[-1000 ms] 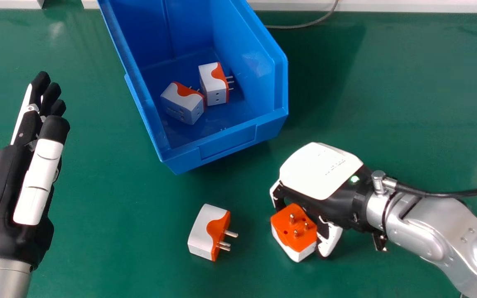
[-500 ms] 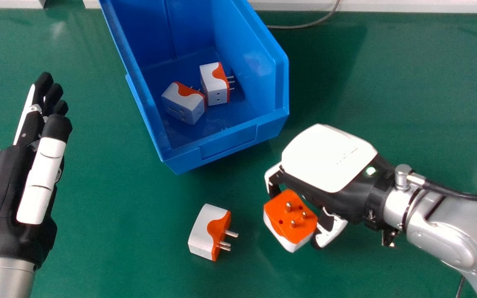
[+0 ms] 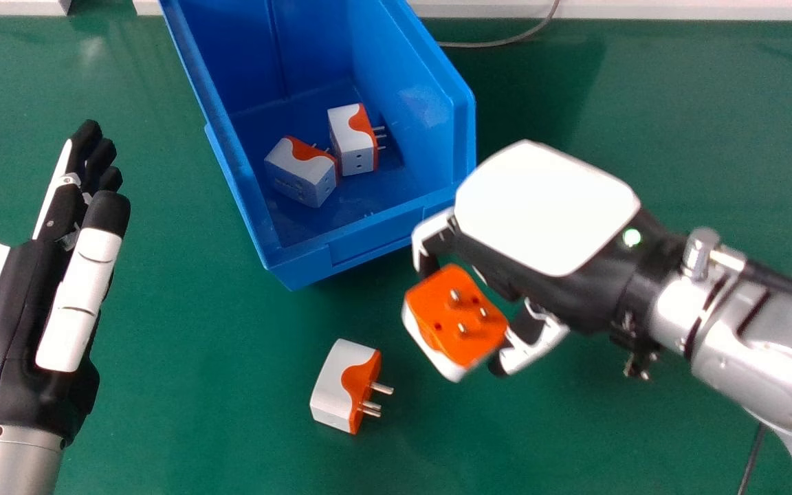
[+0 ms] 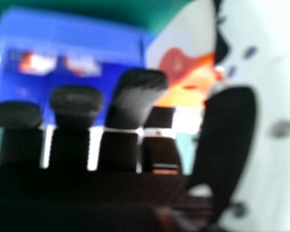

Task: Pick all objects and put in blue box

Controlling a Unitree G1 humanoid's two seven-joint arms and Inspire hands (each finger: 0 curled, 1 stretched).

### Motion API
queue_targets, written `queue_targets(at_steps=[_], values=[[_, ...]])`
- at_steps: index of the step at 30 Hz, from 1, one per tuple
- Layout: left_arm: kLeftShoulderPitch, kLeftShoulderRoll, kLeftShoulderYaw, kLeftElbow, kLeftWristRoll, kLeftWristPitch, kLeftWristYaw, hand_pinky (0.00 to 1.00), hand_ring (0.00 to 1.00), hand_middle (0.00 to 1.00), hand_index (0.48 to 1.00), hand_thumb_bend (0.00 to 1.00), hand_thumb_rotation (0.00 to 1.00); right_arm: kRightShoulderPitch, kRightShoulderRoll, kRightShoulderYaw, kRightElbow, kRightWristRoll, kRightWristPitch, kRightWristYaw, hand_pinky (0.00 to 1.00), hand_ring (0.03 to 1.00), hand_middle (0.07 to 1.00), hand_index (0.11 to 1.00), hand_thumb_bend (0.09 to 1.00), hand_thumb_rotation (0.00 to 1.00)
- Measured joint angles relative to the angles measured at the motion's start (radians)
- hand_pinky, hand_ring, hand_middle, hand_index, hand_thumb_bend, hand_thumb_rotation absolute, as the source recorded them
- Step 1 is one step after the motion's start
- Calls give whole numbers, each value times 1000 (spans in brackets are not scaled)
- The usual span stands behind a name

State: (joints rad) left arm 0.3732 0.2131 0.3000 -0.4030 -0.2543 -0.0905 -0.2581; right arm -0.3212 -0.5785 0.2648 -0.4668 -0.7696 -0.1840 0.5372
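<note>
Head view has the right arm slanting in from the right edge, its silver forearm angled up toward the box (image 3: 377,237), and from where I stand the right hand (image 3: 540,206) is held up off the table (image 3: 231,385), white back uppermost, just beside the box's near right corner. Its fingers (image 3: 430,240) bend down on one side and its thumb (image 3: 533,344) on the other, grasping a plug (image 3: 451,309) between them, tilted, orange face and pins up. Over on the left, the left hand (image 3: 80,295) points away, fingers straight, holding nothing. One plug (image 3: 344,385) lies on the table in front of the box, pins toward the right; two more, one (image 3: 301,172) close beside the other (image 3: 355,141), sit inside on the box floor.
</note>
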Motion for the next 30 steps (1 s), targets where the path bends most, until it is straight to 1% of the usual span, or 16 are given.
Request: queue_targets(at_steps=[3,5,7,8,10,13,17,21,26,29,30], values=[[-7,0,-1,7,1,-8,-3,1000,1000,995,988,742,998,-74,31,2,9,-2,10,0,82,143,209,472,483,132],[-12,0,-2,14,6,-13,-5,1000,1000,996,988,741,999,-123,50,3,29,-4,23,0,92,155,221,473,483,132],[-15,-1,-2,22,8,-15,-5,1000,1000,996,988,740,999,-160,67,6,53,-20,27,0,103,171,236,475,482,133],[-16,-1,-3,25,8,-15,-4,1000,1000,996,987,742,999,-185,76,11,73,-27,29,-1,123,194,259,477,482,133],[-17,-2,-4,27,9,-16,-4,1000,1000,997,987,744,1000,-218,92,21,105,-42,36,-6,147,218,283,478,481,135],[-23,-2,-7,27,16,-17,-3,1000,1000,996,986,743,1000,-279,121,43,190,-71,29,-46,152,223,291,480,481,135],[-27,-2,-10,29,17,-20,-4,1000,1000,997,986,746,1000,-353,173,69,303,-112,27,-111,154,229,308,481,481,135],[-30,-2,-11,30,17,-21,-3,1000,999,996,987,750,1000,-430,220,109,409,-180,62,-144,162,236,318,479,484,131],[-35,-3,-10,32,17,-22,-2,1000,998,993,983,757,999,-504,289,152,557,-222,114,-189,163,236,319,478,486,130],[-39,-3,-11,36,17,-22,-3,1000,998,993,982,758,998,-562,339,191,676,-246,156,-202,162,236,323,479,487,129],[-41,-3,-12,37,17,-22,-2,1000,997,992,981,759,997,-581,356,204,717,-253,172,-206,158,230,352,479,493,103]])
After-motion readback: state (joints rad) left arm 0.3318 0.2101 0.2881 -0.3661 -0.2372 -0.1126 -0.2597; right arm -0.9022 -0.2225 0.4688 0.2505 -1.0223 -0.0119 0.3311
